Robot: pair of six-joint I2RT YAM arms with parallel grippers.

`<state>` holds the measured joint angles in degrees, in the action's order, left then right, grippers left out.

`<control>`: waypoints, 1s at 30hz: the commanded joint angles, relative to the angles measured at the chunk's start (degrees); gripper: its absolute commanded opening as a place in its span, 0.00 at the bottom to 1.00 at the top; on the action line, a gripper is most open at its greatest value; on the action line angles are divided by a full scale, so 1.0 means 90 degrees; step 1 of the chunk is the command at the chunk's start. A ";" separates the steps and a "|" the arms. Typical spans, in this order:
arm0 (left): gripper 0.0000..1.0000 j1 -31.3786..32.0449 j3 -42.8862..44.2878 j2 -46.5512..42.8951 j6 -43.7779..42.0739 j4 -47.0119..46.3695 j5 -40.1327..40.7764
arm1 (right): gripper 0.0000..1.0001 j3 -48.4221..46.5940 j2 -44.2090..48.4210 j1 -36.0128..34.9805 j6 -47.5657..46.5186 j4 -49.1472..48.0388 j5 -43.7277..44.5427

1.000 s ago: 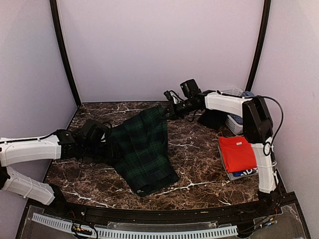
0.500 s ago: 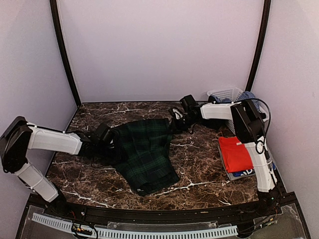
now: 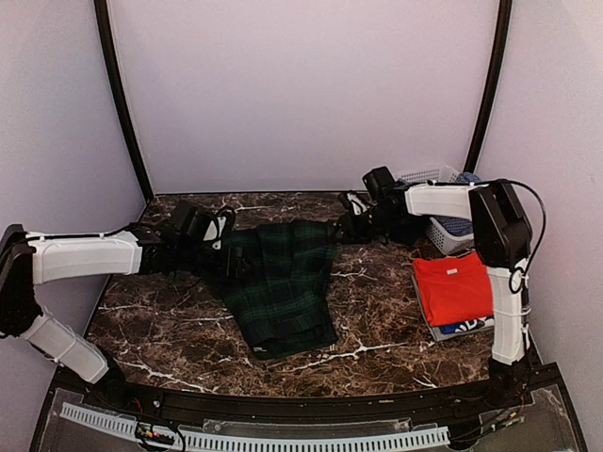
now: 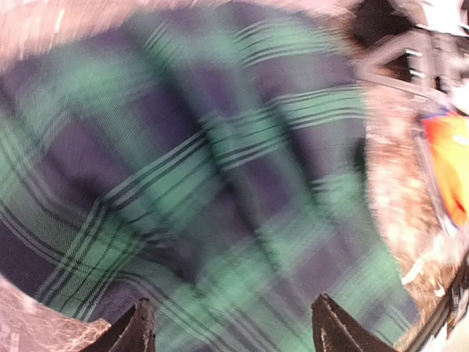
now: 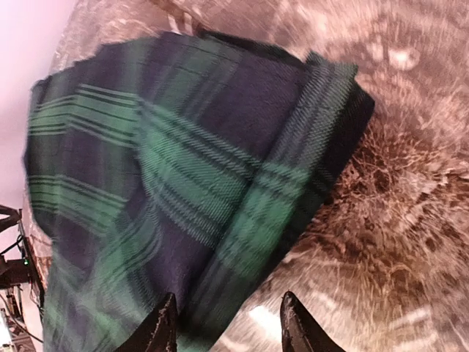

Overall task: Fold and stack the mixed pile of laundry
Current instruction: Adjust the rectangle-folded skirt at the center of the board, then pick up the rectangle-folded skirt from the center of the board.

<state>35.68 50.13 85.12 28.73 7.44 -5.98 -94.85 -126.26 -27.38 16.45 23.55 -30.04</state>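
Writing is scarce from where I sit: a small white tag [image 3: 260,356] on the near hem of the dark green tartan skirt [image 3: 281,282], and white print on the royal blue T-shirt [image 3: 468,327], both too small for me to read.

The skirt lies spread on the marble tabletop [image 3: 377,282] between my two sets of jaws. My left jaws stand apart, fingertips [image 4: 139,331] over the plaid with nothing pinched; the cloth fills the view ahead of them. My right jaws stand apart too, fingertips [image 5: 163,326] just short of the skirt's folded corner, with its hem running under the gap. Right of that corner I see bare marble. More bare tabletop lies on the near side of the right jaws, between the skirt and the grey tray [image 3: 424,322].

I count one skirt, and one red-orange T-shirt [image 3: 450,287] folded on top of the one blue T-shirt on the one tray. One white basket [image 3: 441,235] sits beside the right arm, holding one light blue patterned shirt [image 3: 460,224].
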 commanded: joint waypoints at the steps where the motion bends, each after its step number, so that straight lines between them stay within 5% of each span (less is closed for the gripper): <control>1: 0.73 0.0450 -0.0088 -0.1207 -0.0935 0.0488 0.0205 | 0.45 0.0082 0.1037 -0.0061 -0.0216 0.0041 -0.0168; 5: 0.70 0.0864 -0.0327 -0.1355 -0.0822 0.0573 0.0137 | 0.45 0.0078 0.1397 -0.0392 -0.0218 0.0106 -0.0588; 11: 0.47 0.1776 -0.0754 -0.0771 -0.0407 -0.0285 -0.0471 | 0.39 0.0338 0.1360 -0.1212 0.0123 -0.0317 -0.1570; 18: 0.30 0.2337 -0.0502 0.0402 -0.0409 -0.0193 -0.0251 | 0.05 0.0924 0.0559 -0.1791 0.0212 -0.0782 -0.2288; 21: 0.27 0.2392 -0.0478 0.0387 -0.0545 -0.0104 -0.0175 | 0.00 0.1378 0.0430 -0.1831 0.0134 -0.0909 -0.2381; 22: 0.29 0.2407 -0.0485 0.0257 -0.0580 -0.0073 -0.0027 | 0.00 0.1519 0.0404 -0.1837 0.0081 -0.0906 -0.2340; 28: 0.80 0.3204 -0.0669 -0.0516 -0.1649 -0.0280 0.1963 | 0.00 0.2184 0.0295 -0.1851 -0.0220 -0.0851 -0.1805; 30: 0.84 0.3560 -0.0654 -0.0487 -0.2098 -0.0359 0.2435 | 0.00 0.2339 0.0304 -0.1846 -0.0302 -0.0826 -0.1592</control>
<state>62.76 44.40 83.70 19.07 5.80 3.29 -76.36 -123.46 -44.10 16.32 16.95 -48.58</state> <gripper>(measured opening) 0.805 0.002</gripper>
